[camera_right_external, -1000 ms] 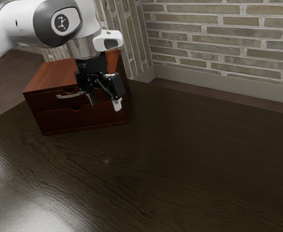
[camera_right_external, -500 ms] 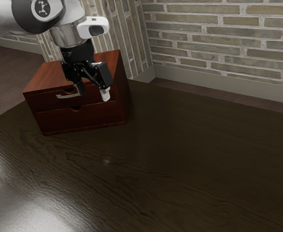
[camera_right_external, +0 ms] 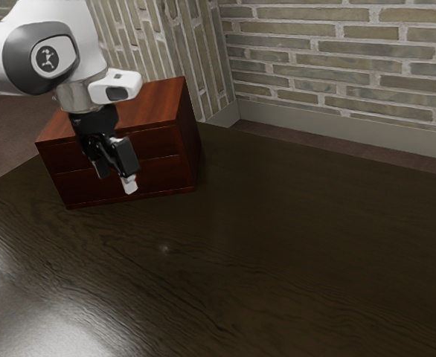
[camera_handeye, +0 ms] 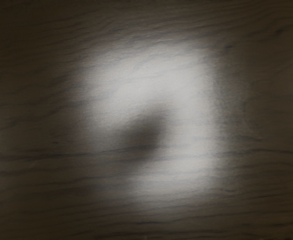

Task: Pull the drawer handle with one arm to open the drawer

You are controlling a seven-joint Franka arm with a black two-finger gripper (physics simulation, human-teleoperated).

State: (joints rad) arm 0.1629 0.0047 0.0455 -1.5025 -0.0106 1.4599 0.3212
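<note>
**Gripper hangs open in front of the closed drawer cabinet**

Now we see the small red-brown wooden cabinet (camera_right_external: 157,98) standing at the far end of the dark wooden table (camera_right_external: 277,260), toward the exterior view's left, close to the brick wall (camera_right_external: 337,52) and its pale skirting board (camera_right_external: 337,123). Its front is split by a thin seam into an upper drawer (camera_right_external: 162,140) and a lower drawer (camera_right_external: 162,177). The two fronts lie level with each other, so we read the upper drawer as shut.

The white arm (camera_right_external: 24,44) comes in from the exterior view's upper left and bends down over the cabinet's near corner. The black gripper (camera_right_external: 115,178) hangs from it and points downward, across the middle of the cabinet's front. It covers the middle of the upper drawer. Its fingers stand apart, with nothing between them. The white-tipped finger (camera_right_external: 130,184) reaches down over the lower drawer's front, well below the seam. From this side we cannot tell whether the gripper touches the wood or hangs just in front of it.

Looking down from the wrist, we see the table's grain (camera_handeye: 31,200), a broad pale sheen (camera_handeye: 151,85) across it and a soft dark shadow (camera_handeye: 145,135) inside that sheen.
</note>
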